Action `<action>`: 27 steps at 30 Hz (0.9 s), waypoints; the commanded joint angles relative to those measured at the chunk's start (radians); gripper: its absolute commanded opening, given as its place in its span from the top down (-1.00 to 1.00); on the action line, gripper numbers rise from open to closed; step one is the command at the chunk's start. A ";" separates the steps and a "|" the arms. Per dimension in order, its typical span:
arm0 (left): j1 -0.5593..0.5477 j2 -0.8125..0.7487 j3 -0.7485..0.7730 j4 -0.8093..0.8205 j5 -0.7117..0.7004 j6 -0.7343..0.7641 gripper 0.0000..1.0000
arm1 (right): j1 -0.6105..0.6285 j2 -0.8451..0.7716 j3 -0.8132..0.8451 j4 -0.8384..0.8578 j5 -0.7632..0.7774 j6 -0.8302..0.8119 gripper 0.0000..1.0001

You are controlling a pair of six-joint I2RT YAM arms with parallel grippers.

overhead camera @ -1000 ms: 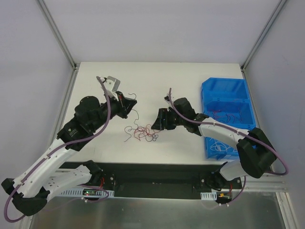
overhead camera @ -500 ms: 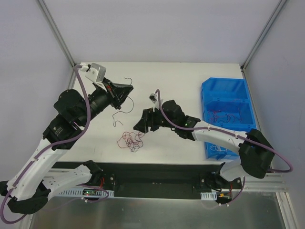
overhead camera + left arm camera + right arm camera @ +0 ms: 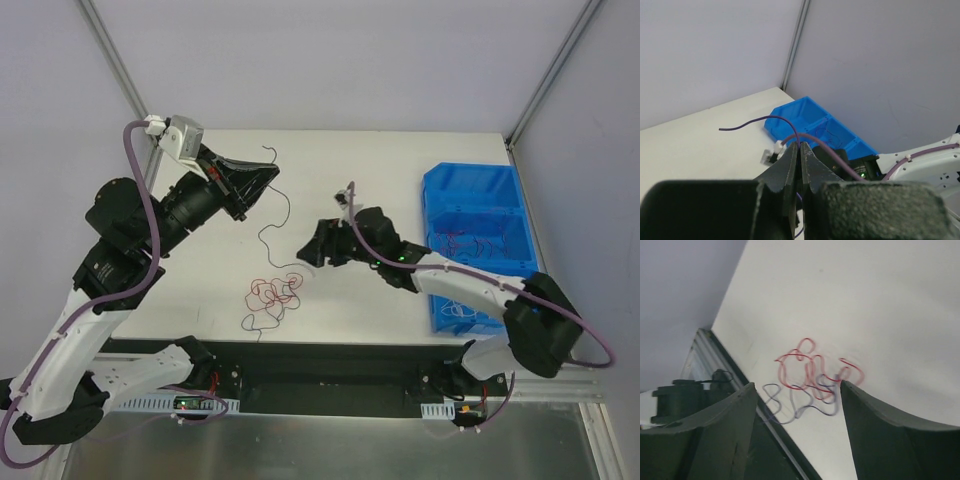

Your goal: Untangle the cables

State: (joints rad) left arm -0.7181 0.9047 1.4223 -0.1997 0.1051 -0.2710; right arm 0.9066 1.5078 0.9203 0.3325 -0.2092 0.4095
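Left gripper [image 3: 268, 178]: raised well above and to the far side of the cable clump [image 3: 275, 295], jaws pinched on one dark strand [image 3: 755, 121] that trails down to it. Right gripper [image 3: 308, 252]: nearer, jaws apart. The clump lies just below and ahead, its long axis across the gap.

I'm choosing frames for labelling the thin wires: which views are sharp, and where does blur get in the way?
Top external: evenly lit, faint shadows, the cables thin but distinct. Left wrist: the left gripper is dark and soft close up, the purple strand it pinches crisp. Right wrist: right gripper blurred, the cables slightly soft.
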 commanded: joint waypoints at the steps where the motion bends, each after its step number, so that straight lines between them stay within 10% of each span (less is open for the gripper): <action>1: 0.008 0.003 -0.012 0.028 0.034 -0.046 1.00 | -0.124 -0.251 -0.081 -0.169 0.040 -0.135 -0.42; 15: 0.008 0.095 -0.167 0.100 0.251 -0.206 1.00 | -0.192 -0.630 -0.014 -0.429 -0.213 -0.307 -0.50; 27: 0.020 0.137 -0.258 0.151 0.234 -0.231 1.00 | -0.192 -0.725 -0.014 -0.631 0.103 -0.279 -0.51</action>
State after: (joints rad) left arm -0.7177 1.0489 1.1751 -0.1059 0.3832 -0.5098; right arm 0.7132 0.7910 0.8860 -0.2028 -0.2768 0.1150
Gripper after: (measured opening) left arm 0.009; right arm 0.755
